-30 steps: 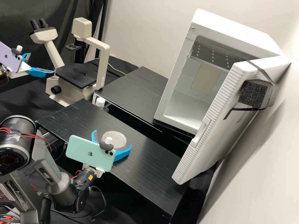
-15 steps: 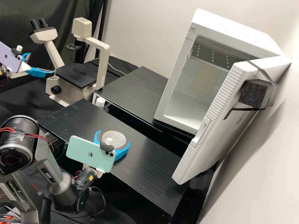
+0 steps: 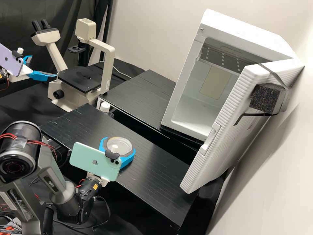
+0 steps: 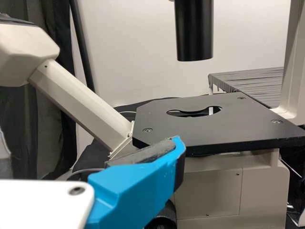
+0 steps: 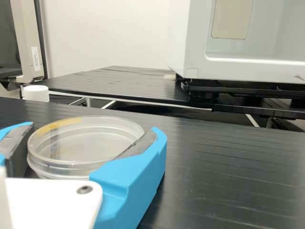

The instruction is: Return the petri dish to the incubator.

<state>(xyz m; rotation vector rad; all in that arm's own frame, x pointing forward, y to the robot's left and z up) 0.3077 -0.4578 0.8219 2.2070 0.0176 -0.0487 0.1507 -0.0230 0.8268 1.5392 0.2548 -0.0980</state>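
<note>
The petri dish (image 3: 119,146), clear and round, rests on the near black platform between the blue fingers of my right gripper (image 3: 118,150). In the right wrist view, the pads of my right gripper (image 5: 88,145) press against opposite sides of the dish (image 5: 86,140). My left gripper (image 3: 42,67) stands open and holds nothing, beside the microscope; one blue finger of my left gripper (image 4: 178,143) shows before its stage in the left wrist view. The white incubator (image 3: 182,94) has its door (image 3: 225,114) swung open at the right.
A cream microscope (image 3: 106,70) with a black stage stands at the back left. Behind the near platform (image 3: 156,182), across a gap, lies a second black platform (image 3: 140,94) leading to the incubator. A white-capped bottle (image 3: 105,107) stands between the platforms.
My right gripper's fingers have drawn together from a wider spread and shut on the dish, the arm shifting slightly. The left gripper and the incubator have stayed still.
</note>
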